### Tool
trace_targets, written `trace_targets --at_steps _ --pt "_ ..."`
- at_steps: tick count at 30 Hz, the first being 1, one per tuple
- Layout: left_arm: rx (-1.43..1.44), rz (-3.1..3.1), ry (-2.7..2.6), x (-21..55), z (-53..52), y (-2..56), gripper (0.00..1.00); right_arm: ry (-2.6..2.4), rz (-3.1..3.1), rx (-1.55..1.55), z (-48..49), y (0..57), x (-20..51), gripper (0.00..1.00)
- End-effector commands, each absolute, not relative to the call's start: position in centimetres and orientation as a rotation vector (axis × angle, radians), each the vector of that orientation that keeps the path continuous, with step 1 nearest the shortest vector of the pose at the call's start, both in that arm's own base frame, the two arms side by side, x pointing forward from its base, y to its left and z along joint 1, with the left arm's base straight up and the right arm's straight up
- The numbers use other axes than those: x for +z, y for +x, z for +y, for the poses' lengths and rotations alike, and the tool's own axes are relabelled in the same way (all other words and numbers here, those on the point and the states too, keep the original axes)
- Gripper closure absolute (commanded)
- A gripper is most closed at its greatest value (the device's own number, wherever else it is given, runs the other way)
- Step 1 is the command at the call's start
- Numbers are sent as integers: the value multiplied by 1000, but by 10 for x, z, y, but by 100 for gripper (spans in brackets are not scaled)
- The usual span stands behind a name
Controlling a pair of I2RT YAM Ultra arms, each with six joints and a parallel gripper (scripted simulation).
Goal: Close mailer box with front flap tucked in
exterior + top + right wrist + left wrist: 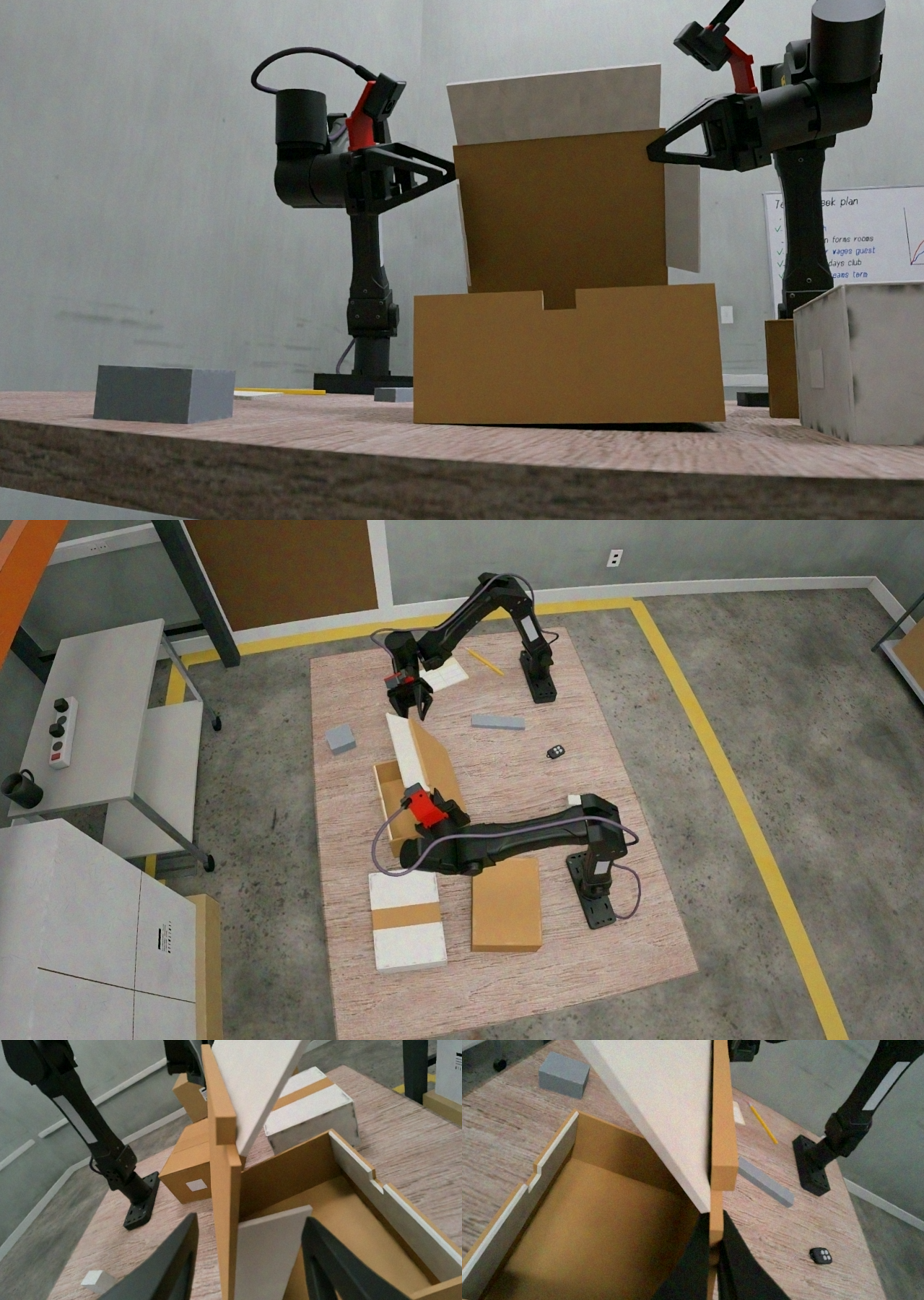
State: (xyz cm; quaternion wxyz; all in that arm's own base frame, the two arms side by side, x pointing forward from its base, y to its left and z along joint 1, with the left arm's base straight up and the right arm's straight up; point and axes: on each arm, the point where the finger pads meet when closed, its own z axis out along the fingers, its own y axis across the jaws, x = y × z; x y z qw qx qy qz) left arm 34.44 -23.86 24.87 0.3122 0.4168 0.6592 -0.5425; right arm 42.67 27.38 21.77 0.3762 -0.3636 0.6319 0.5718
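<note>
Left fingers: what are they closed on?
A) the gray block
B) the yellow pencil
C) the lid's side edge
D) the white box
C: the left wrist view shows the lid edge-on between the left gripper's fingers.

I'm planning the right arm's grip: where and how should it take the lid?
Probably by the side edge nearest the right gripper, just below the front flap, coming side-on, one finger per face: the lid stands raised, its edge thin.
</note>
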Motion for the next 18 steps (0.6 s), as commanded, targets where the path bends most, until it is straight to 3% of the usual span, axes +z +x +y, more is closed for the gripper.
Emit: trace_targets --at_steps 1,18 --pt "-1410 1752 1120 248 -242 338 99 -946 1591 1453 284 430 224 51" --pt "-1411 1753 1119 248 -242 338 99 -952 1575 1441 301 428 231 51"
